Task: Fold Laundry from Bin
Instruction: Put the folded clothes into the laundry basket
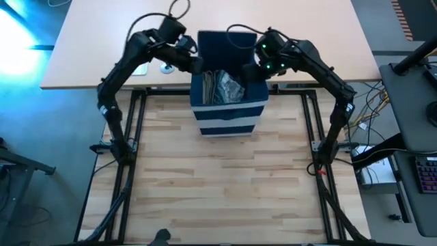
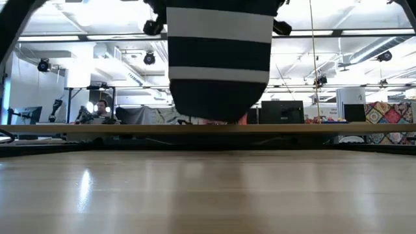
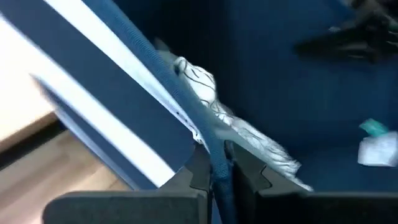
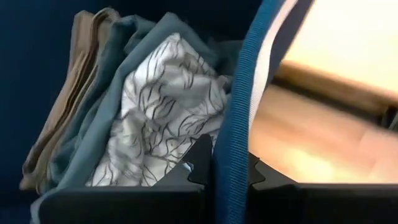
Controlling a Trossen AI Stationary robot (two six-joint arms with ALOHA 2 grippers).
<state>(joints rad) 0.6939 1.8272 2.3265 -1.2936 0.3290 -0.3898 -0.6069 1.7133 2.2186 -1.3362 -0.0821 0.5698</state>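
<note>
Bin (image 1: 227,116): at 12 o'clock on the bench (image 1: 225,198), lifted clear of it in the low view.
Left gripper (image 3: 214,177): clamped on the bin's 9 o'clock rim.
Right gripper (image 4: 224,165): clamped on the 3 o'clock rim.
Laundry (image 4: 155,118): all inside the bin, mostly folded.
Progress: most garments already folded.

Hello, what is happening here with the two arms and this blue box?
Both arms are gripping the bin by its rim. The left gripper is shut on one side's edge, the right gripper on the opposite edge. In the low view the bin appears raised above the table. The laundry is inside: a white patterned piece, a teal one and a beige one. Most of it is already folded.
</note>
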